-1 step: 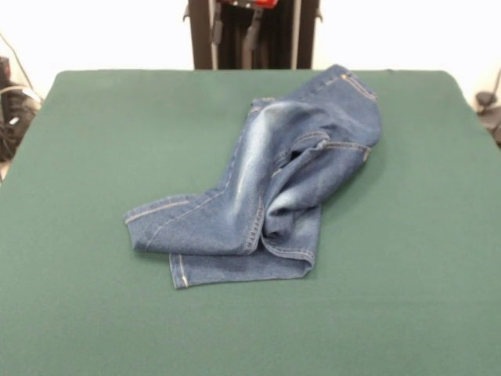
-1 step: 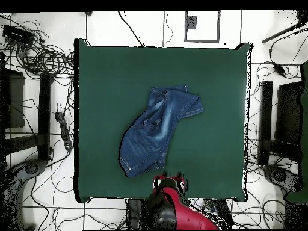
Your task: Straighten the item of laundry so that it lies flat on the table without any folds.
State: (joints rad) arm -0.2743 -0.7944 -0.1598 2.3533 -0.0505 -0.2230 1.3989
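The jeans (image 1: 274, 176) lay crumpled near the middle of the green surface (image 1: 94, 141), somewhat toward the robot's edge. In the front view their long axis ran diagonally, waistband at the upper right, hems at the lower left. One leg lay folded over the other, hiding much of the lower leg; only its hemmed end showed beneath. In the overhead view the gripper (image 2: 170, 179) sat at the surface's bottom edge, just beside the waist end. Its fingers were apart.

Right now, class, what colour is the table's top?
Dark green table; clearest in the front view.
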